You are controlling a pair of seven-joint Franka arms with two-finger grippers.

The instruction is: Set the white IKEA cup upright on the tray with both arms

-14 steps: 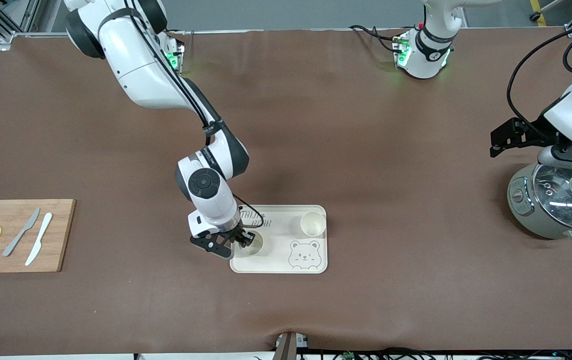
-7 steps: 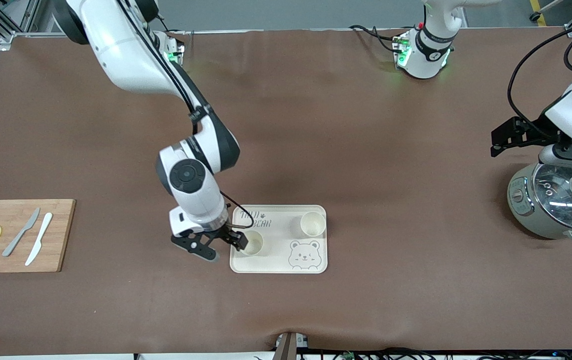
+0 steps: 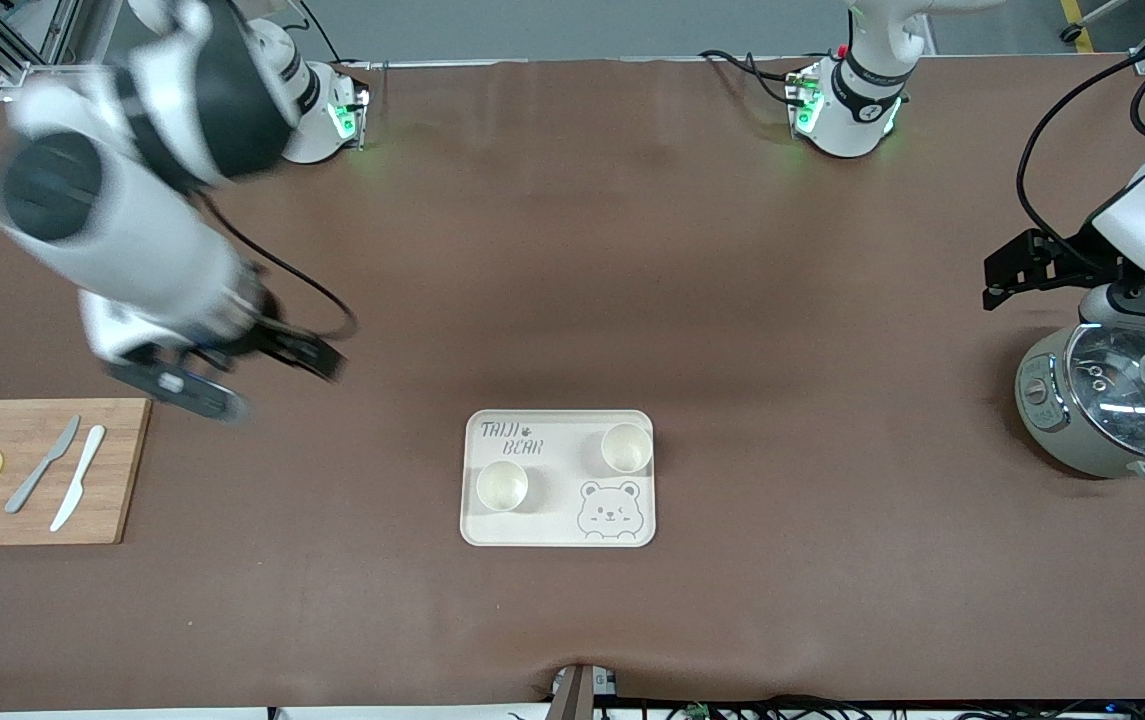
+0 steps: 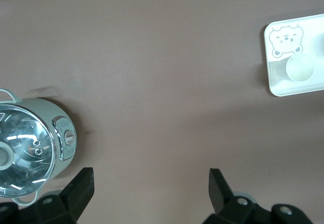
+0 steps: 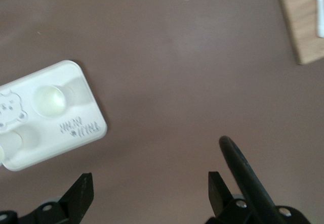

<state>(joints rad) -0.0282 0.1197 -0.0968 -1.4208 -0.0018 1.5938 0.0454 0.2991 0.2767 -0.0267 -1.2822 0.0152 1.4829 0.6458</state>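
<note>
The cream-white tray (image 3: 552, 525) with bear drawing lies mid-table. Two white cups stand upright on it: one (image 3: 502, 487) toward the right arm's end, one (image 3: 626, 447) toward the left arm's end. My right gripper (image 3: 297, 355) is open and empty, blurred, up in the air over bare table between the tray and the cutting board. Its wrist view shows the open gripper (image 5: 151, 186), the tray (image 5: 76, 128) and a cup (image 5: 49, 100). My left gripper (image 3: 1142, 300) is open and empty above the cooker; its wrist view shows the gripper (image 4: 151, 183), tray (image 4: 273, 85) and cup (image 4: 299, 67).
A grey cooker with glass lid (image 3: 1112, 410) stands at the left arm's end, also in the left wrist view (image 4: 30, 150). A wooden cutting board (image 3: 117, 470) with two knives and lemon slices lies at the right arm's end.
My right gripper has let go of the cup on the tray, risen and swung away toward the right arm's end. The cup stays upright. The left arm has hardly moved.
</note>
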